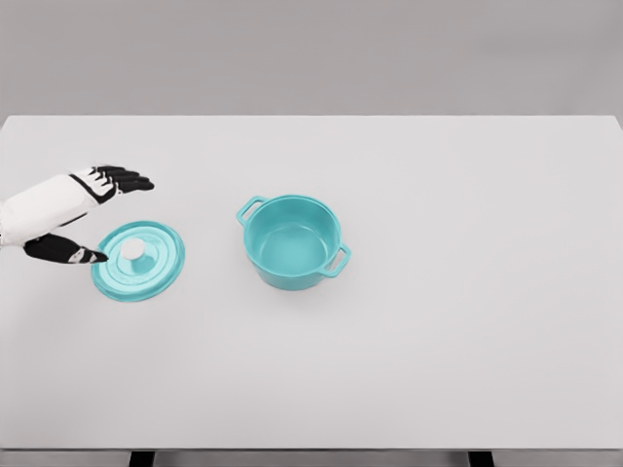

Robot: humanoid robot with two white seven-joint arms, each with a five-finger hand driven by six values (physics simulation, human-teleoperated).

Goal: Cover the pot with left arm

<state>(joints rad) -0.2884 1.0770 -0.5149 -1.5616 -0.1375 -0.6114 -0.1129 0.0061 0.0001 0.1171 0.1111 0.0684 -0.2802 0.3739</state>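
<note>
the left hand [83,216] comes in from the left edge of the frame, a little above the middle, with its fingers [125,179] stretched out toward the right and the thumb [76,255] held well below them, so the hand is spread wide and holds nothing. the right arm does not show anywhere.

the turquoise pot lid [139,260] lies flat on the white table [467,331] at the left of the frame, rim down, its small white knob [133,249] facing up. the lid sits just to the right of and slightly below the hand; the thumb tip looks to be at the lid's left rim, though whether it touches cannot be told from this view. the fingers hang above and to the upper left of the knob.

the turquoise pot [292,241] stands uncovered near the middle of the frame, to the right of the lid and apart from it, with its two handles on a diagonal from upper left to lower right.

as a judgement, the hand is in its approach to the knob, with the grasp not yet made. what the coming move turns on is that the knob lies a short way right and down from the gap between fingers and thumb, and that the pot then lies further right along nearly the same line.
</note>
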